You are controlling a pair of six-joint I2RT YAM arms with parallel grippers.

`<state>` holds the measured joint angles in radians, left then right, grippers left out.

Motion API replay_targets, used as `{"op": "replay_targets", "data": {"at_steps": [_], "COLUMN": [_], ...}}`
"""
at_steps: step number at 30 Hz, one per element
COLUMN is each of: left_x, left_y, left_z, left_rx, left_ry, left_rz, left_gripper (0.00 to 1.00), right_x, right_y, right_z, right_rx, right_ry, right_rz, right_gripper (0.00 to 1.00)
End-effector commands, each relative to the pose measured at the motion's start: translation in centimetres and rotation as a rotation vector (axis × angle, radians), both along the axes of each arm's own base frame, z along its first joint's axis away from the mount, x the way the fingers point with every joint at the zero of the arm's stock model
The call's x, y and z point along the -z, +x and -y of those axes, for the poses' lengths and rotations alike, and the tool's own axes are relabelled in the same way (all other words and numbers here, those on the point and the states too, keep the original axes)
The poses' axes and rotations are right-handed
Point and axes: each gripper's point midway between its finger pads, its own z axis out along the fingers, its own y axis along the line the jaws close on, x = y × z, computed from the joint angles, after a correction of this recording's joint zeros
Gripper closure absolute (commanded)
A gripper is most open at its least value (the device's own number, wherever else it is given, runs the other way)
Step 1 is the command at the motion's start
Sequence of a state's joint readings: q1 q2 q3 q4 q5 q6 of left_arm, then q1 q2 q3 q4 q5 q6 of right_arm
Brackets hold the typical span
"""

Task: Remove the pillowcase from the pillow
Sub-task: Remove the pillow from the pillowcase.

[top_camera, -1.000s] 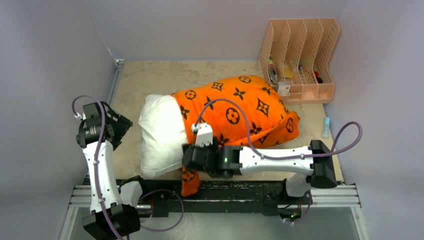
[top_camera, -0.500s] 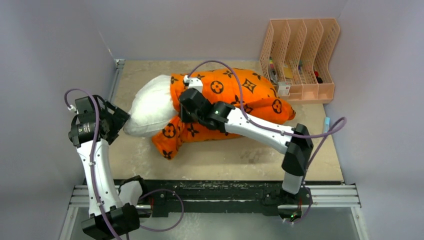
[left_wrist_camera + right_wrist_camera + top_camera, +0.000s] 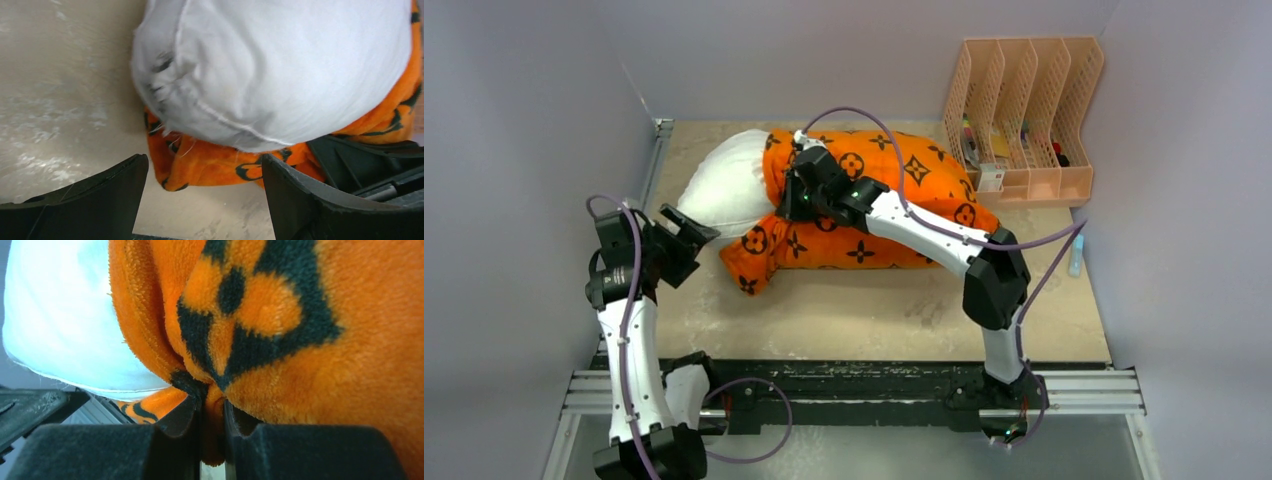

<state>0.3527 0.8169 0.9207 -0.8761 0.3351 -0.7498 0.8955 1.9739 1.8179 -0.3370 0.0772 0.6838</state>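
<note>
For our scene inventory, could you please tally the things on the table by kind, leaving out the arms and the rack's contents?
White stuffed rectangular pillow: 1
Bright orange plush pillowcase with black motifs: 1
Peach plastic slotted file rack: 1
Small pale-blue item by the right edge: 1
Total: 4

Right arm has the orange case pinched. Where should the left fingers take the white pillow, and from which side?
Grip the bare seamed corner of the pillow, part of the white end sticking out of the pillowcase. Come from its left end, where the open left gripper faces it; the corner likely tapers enough to fit between the fingers.
</note>
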Motion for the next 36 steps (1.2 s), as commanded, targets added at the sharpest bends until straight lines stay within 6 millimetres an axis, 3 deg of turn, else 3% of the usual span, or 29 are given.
{"op": "replay_targets", "data": {"at_steps": [1, 5, 9, 11, 12, 13, 15, 16, 18, 20, 23, 27, 30, 32, 33, 34, 36], "left_x": [-4.6, -4.5, -1.0, 0.8, 1.7, 2.4, 3.2, 3.3, 2.3, 0.2, -1.2, -4.0, -4.8, -4.5, -4.3, -4.2, -3.8], "left_y": [3.4, 5.8, 7.4, 7.4, 7.2, 7.1, 6.9, 6.8, 7.1, 7.9, 8.5, 9.3, 9.4, 9.1, 8.9, 8.7, 7.9], "left_z": [1.8, 1.8, 4.2, 6.1, 6.4, 6.3, 5.3, 4.4, 3.3, 2.3, -0.1, -2.6, -2.9, -2.7, -2.5, -2.1, -1.1], "left_rx": [0.103, 0.102, 0.163, 0.197, 0.192, 0.179, 0.116, 0.082, 0.054, 0.039, -0.016, -0.045, -0.030, -0.033, -0.029, -0.016, 0.013], "left_ry": [-0.058, -0.108, -0.155, -0.135, -0.122, -0.115, -0.085, -0.048, 0.012, 0.072, 0.135, 0.100, 0.093, 0.083, 0.073, 0.057, 0.027], "left_rz": [0.250, 0.317, 0.258, 0.207, 0.172, 0.148, 0.116, 0.100, 0.091, 0.097, 0.065, 0.100, 0.103, 0.101, 0.105, 0.111, 0.108], "left_gripper": [0.17, 0.16, 0.16, 0.23, 0.32, 0.49, 0.92, 1.00, 1.00, 1.00, 1.00, 1.00, 1.00, 1.00, 1.00, 1.00, 1.00], "right_x": [-1.0, -2.6, -3.3, -3.9, -4.2, -4.2, -3.8, -3.1, -0.9, 1.9, 5.5, 7.8, 7.5, 6.4, 5.6, 4.6, 1.9], "right_y": [1.9, -0.2, -1.7, -2.3, -2.7, -2.9, -3.5, -4.0, -5.1, -6.2, -8.7, -12.4, -14.2, -14.2, -13.7, -13.3, -14.0], "right_z": [1.8, 2.0, 1.6, 1.1, 1.1, 1.2, 2.3, 3.4, 6.3, 10.5, 17.4, 26.8, 30.8, 31.1, 29.9, 28.0, 21.5], "right_rx": [0.051, 0.002, -0.056, -0.103, -0.117, -0.127, -0.113, -0.094, -0.028, 0.061, 0.188, 0.388, 0.521, 0.554, 0.527, 0.421, 0.073], "right_ry": [0.049, 0.141, 0.181, 0.176, 0.161, 0.134, 0.029, -0.044, -0.194, -0.324, -0.477, -0.633, -0.645, -0.585, -0.519, -0.470, -0.263], "right_rz": [0.060, 0.061, 0.050, 0.072, 0.084, 0.099, 0.138, 0.155, 0.166, 0.127, 0.059, 0.002, -0.019, -0.002, 0.018, 0.050, 0.112], "right_gripper": [0.93, 0.90, 0.89, 0.89, 0.89, 0.89, 0.93, 0.94, 1.00, 1.00, 1.00, 1.00, 1.00, 1.00, 1.00, 1.00, 0.95]}}
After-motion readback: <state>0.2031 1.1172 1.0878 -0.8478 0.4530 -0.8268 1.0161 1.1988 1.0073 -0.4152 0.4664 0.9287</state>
